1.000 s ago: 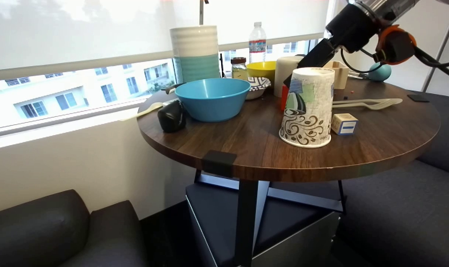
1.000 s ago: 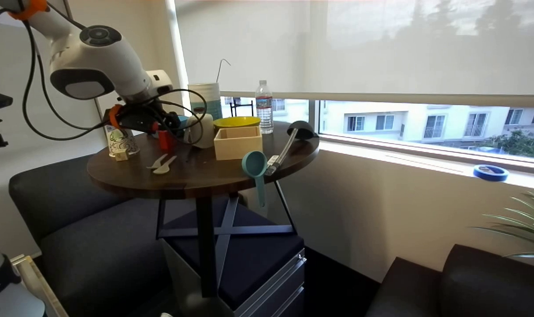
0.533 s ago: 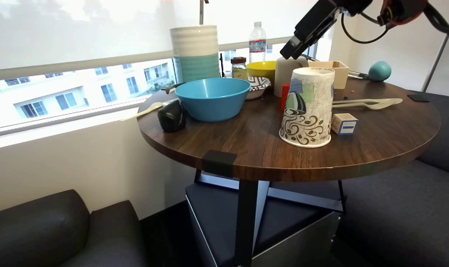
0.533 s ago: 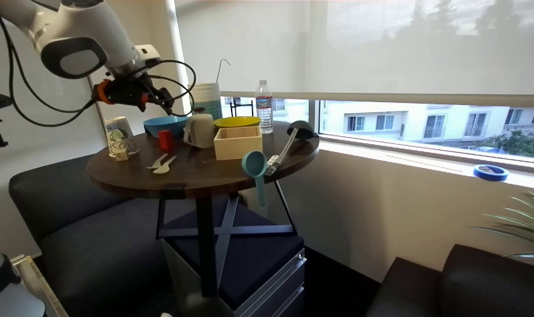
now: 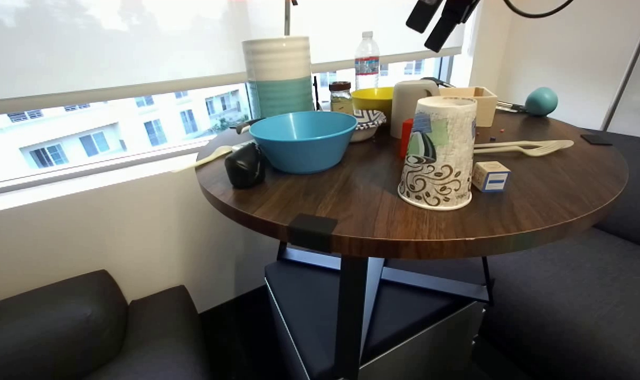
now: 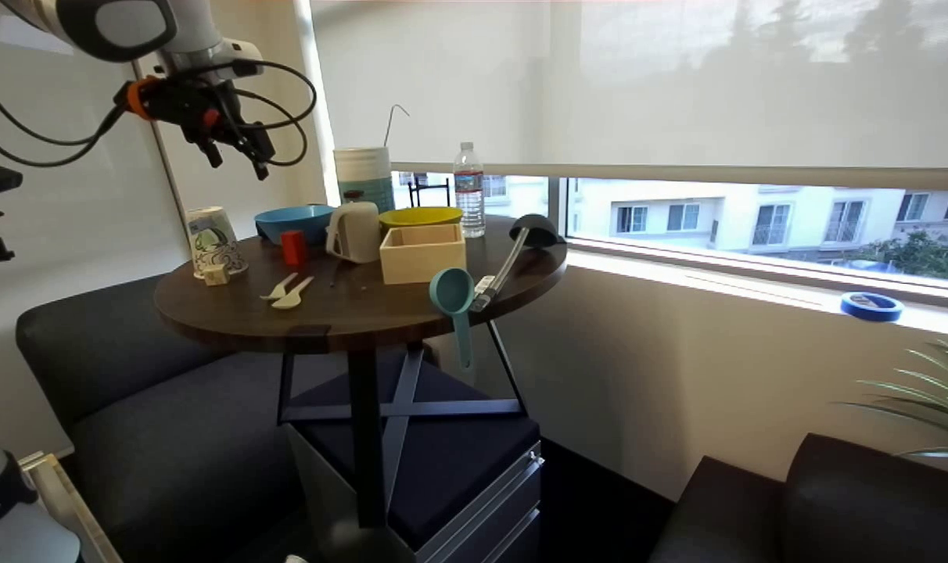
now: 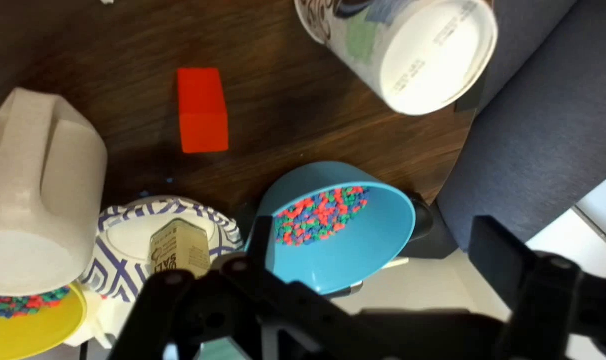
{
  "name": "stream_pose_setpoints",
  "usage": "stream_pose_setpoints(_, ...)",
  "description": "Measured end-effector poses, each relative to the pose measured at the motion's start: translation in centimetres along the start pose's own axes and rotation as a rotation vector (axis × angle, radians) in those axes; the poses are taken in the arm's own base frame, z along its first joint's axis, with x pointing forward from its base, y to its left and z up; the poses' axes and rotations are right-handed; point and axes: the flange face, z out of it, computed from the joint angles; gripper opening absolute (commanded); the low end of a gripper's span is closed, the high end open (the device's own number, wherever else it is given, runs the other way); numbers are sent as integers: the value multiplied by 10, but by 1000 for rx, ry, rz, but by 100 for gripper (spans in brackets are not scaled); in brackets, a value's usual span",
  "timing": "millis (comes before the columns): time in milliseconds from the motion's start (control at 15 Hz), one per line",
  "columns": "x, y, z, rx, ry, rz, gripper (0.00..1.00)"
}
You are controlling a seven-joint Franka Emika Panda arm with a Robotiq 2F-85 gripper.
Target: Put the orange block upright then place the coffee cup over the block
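Cluttered round table (image 5: 362, 195), pale window blind (image 6: 724, 86)

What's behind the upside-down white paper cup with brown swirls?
In an exterior view, parts of the elongated orange-red block, off-white handled mug and pale wooden box show; the white paper cup covers some of each there.

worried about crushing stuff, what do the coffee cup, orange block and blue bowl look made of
Coffee cup: probably paper, matte print, rolled rim. Orange block: plastic or painted wood, smooth, even colour. Blue bowl: likely plastic, satin, soft highlight inside.
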Motion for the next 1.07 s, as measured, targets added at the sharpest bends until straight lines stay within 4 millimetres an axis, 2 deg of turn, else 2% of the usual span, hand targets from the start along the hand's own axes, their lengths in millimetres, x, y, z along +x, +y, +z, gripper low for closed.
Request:
stream_pose_setpoints(200,-2,-20,7,-30,-118,-4,100)
stream_pose_setpoints(467,-5,-40,34,-89,-232,-60,100)
stream_pose_setpoints(667,-7,-48,51,-120,-283,-102,100)
stream_pose_setpoints(933,-6,-50,58,-143,-317,-115,99)
stream_pose_setpoints(1000,-5,-51,60,-145,-324,-115,74)
stream_pose_setpoints(1067,-5,-51,61,-145,-331,-114,74)
